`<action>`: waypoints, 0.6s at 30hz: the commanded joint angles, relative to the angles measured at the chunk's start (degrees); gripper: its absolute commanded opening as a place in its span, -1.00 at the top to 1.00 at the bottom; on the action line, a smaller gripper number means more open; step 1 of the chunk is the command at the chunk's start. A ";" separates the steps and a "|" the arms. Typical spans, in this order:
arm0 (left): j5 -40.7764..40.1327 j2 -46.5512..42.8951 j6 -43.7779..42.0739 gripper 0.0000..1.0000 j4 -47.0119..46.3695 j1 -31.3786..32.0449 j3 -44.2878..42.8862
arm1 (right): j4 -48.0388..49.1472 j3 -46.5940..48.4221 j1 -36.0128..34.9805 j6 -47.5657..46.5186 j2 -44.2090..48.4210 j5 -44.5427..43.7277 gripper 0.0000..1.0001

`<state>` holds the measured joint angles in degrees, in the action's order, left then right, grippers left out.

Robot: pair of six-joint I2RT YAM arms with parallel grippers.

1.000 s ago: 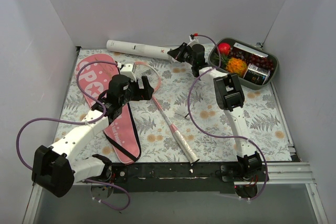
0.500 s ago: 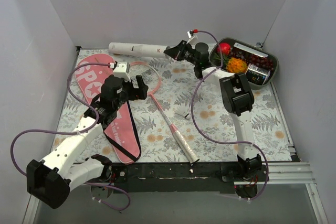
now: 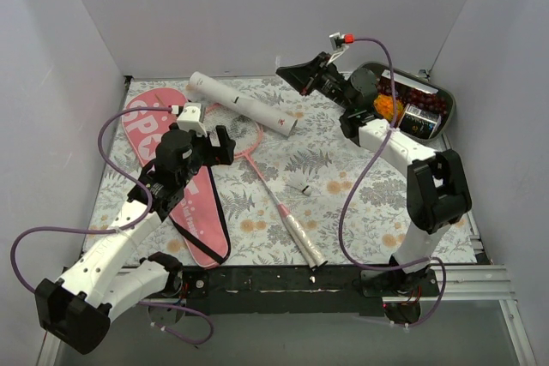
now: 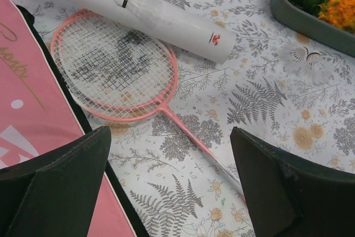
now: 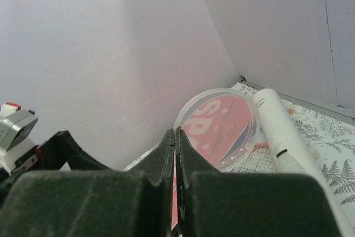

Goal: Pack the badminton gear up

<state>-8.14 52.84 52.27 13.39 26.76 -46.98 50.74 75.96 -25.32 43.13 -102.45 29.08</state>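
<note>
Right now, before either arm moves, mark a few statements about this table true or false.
1. The left gripper is open. True.
2. The shuttlecock sits in the grey tray. False: it lies on the table, beside the racket's shaft.
3. The racket is packed inside the pink bag. False: it lies out on the table, beside the bag.
4. The right gripper is shut on a clear round cap. True.
</note>
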 commanded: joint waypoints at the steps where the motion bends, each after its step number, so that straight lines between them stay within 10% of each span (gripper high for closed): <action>1: 0.50 -0.54 -3.84 -0.80 -0.72 0.13 -0.92 | -1.51 -5.03 -0.87 -4.81 7.26 -0.60 0.97; 18: 3.66 -1.16 -8.68 -0.82 -1.61 0.13 -4.35 | -19.34 -22.88 -0.87 -18.87 21.42 -13.14 0.97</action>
<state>-5.30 52.03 45.12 11.90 26.76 -49.17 36.07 53.04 -26.22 30.04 -83.68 23.53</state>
